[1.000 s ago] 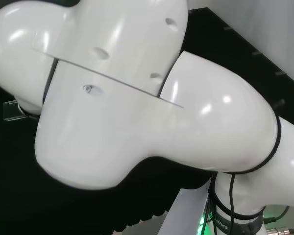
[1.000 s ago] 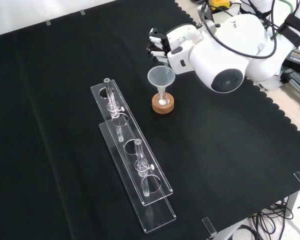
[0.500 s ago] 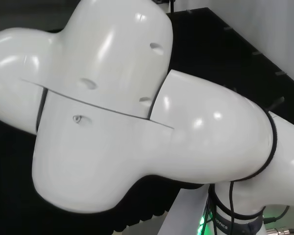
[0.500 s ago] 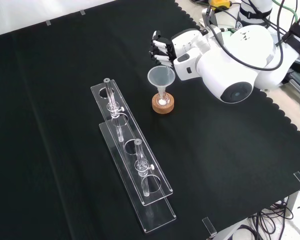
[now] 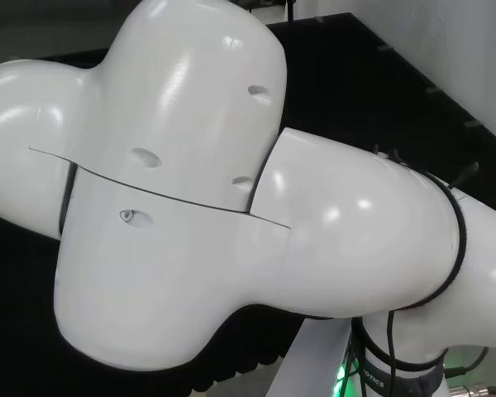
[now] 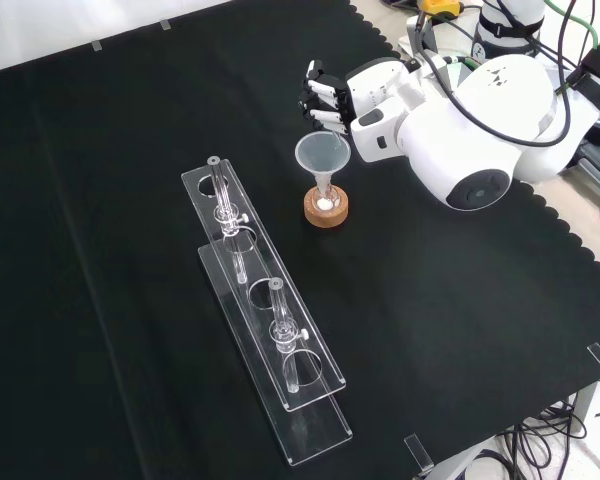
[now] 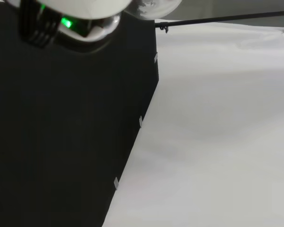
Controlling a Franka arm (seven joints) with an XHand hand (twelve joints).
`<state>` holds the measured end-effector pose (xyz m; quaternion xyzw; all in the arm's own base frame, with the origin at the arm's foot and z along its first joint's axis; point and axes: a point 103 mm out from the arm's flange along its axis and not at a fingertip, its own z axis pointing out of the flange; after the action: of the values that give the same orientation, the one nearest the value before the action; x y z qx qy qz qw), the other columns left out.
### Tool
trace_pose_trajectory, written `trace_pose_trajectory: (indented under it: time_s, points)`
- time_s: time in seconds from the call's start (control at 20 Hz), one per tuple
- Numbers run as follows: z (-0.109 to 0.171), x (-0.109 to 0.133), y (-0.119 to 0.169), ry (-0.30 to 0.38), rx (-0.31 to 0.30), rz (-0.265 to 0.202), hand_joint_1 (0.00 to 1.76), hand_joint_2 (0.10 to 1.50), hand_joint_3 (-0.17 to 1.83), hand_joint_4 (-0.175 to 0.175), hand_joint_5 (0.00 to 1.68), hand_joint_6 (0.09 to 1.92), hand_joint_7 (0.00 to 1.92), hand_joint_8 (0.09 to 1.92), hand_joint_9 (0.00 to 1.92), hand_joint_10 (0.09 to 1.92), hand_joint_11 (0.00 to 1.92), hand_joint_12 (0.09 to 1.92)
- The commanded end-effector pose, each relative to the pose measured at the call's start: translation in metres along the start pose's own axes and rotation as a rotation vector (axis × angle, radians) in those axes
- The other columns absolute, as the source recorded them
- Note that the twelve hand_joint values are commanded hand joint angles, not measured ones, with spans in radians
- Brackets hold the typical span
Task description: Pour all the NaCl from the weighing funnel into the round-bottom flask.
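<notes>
In the front view a clear glass funnel [image 6: 323,156] sits in the neck of a small round-bottom flask [image 6: 326,200] on a cork ring stand [image 6: 326,211]. A little white powder lies in the flask's bottom. The black and white hand [image 6: 330,96] hovers just above and behind the funnel's rim, apart from it. Its fingers [image 6: 316,112] are curled, and a faint clear piece, the weighing funnel [image 6: 331,123], seems to hang under them; its contents cannot be made out.
One clear acrylic rack stands near the front of the flask, holding two upright glass tubes [image 6: 220,200]. The arm's big white link [image 6: 475,125] stands right of the hand. The cloth's scalloped edge [image 6: 565,235] runs along the right.
The hand has lifted a little and shifted slightly to the right, still by the funnel's rim. The arm's big link swung right with it. Flask, funnel and rack have not moved.
</notes>
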<state>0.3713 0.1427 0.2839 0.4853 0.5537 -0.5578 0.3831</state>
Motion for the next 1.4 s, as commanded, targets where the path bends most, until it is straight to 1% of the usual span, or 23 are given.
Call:
trace_pose_trajectory:
  time_s: [0.05,0.35,0.85,1.0,1.15,1.3,1.4]
  points:
    - [0.001,-0.001,0.000,0.027,0.002,-0.003,1.16,0.63,0.60,0.175,1.45,0.31,0.88,0.56,1.30,0.09,1.09,0.85]
    - [0.008,-0.013,-0.001,0.158,-0.004,0.001,1.16,0.63,0.60,0.175,1.45,0.31,0.88,0.56,1.30,0.09,1.09,0.85]
    - [0.034,-0.041,-0.001,0.483,-0.038,-0.004,1.16,0.63,0.60,0.175,1.45,0.31,0.88,0.56,1.30,0.09,1.09,0.85]
    - [0.047,-0.047,0.001,0.601,-0.039,-0.006,1.16,0.63,0.60,0.175,1.45,0.31,0.88,0.56,1.30,0.09,1.09,0.85]
    - [0.064,-0.056,0.003,0.777,-0.038,-0.006,1.16,0.63,0.60,0.175,1.45,0.31,0.88,0.56,1.30,0.09,1.09,0.85]
    - [0.084,-0.064,0.005,0.909,-0.016,-0.004,1.16,0.63,0.60,0.175,1.45,0.31,0.88,0.56,1.30,0.09,1.09,0.85]
    - [0.096,-0.067,0.008,0.985,0.005,-0.007,1.16,0.63,0.60,0.175,1.45,0.31,0.88,0.56,1.30,0.09,1.09,0.85]
